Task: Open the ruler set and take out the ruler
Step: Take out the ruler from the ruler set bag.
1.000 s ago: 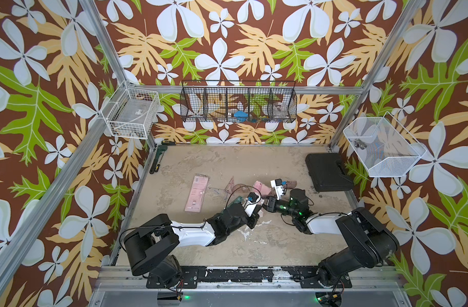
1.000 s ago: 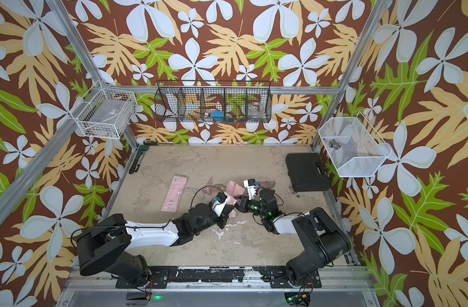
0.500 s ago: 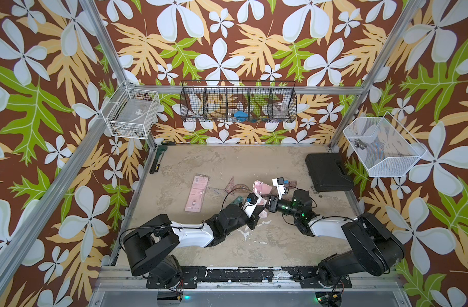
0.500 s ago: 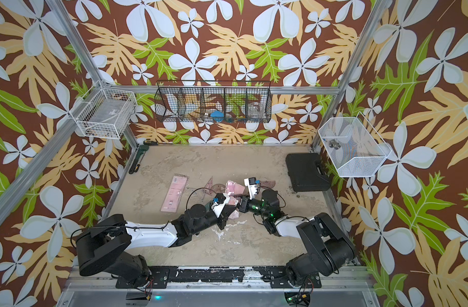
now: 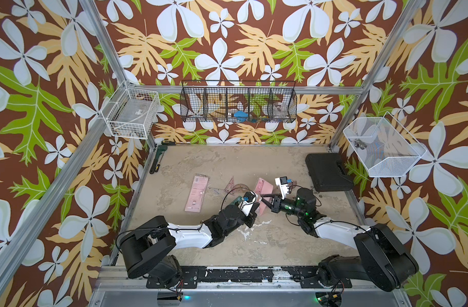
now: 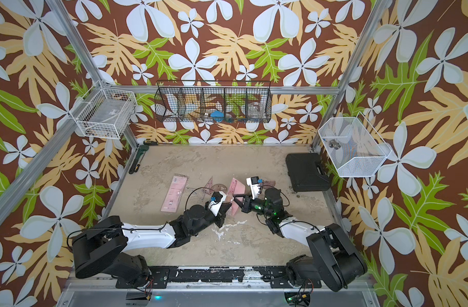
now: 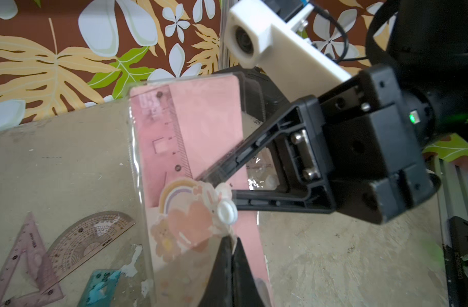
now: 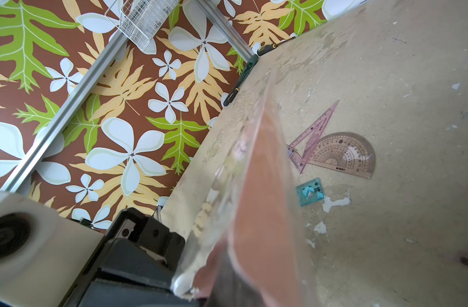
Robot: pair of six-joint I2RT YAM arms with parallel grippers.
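The ruler set (image 7: 201, 127) is held up over the bench (image 5: 227, 164), one end pinched in the jaws of the left gripper (image 7: 232, 243). The right gripper (image 7: 218, 187) has just pressed its jaws together on it beside the white snap (image 7: 227, 211), so pulling open may start; the ruler (image 7: 161, 138) is still inside. A protractor (image 7: 92, 234) and a triangle (image 7: 28, 263) lie at 9 o'clock, not in the way.

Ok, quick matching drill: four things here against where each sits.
1. clear plastic ruler pouch with pink card
2. black plastic carry case
3. pink semicircular protractor
4. long flat pink pack

a. closed, far right of table
b. flat, overlapping a pink set square
c. flat, toward the table's left
d. pinched by left gripper and right gripper

Pairs: 1-d, 2-a, 3-b, 4-c
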